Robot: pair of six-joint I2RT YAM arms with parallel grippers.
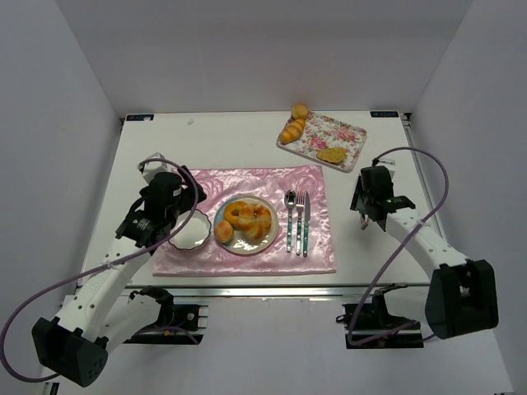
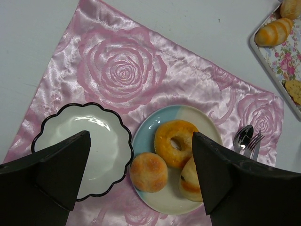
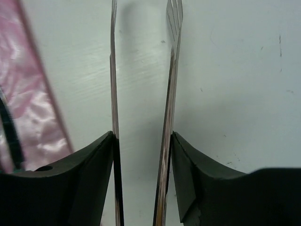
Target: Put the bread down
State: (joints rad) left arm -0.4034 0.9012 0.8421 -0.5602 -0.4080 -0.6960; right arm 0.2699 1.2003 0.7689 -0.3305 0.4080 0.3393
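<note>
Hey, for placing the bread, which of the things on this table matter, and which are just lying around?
For the job:
rolls and flat bread on the floral tray
blue-and-white plate holding a doughnut and a bun
tongs in the right gripper

Lying about:
scalloped white dish
spoon
fork
pink placemat

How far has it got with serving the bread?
Done: a ring, a bun and a third piece sit on the plate. In hand: the right pincer grips empty tongs over bare table; the left pincer hangs open near the scalloped dish. Left: three more pieces lie on the floral tray.
</note>
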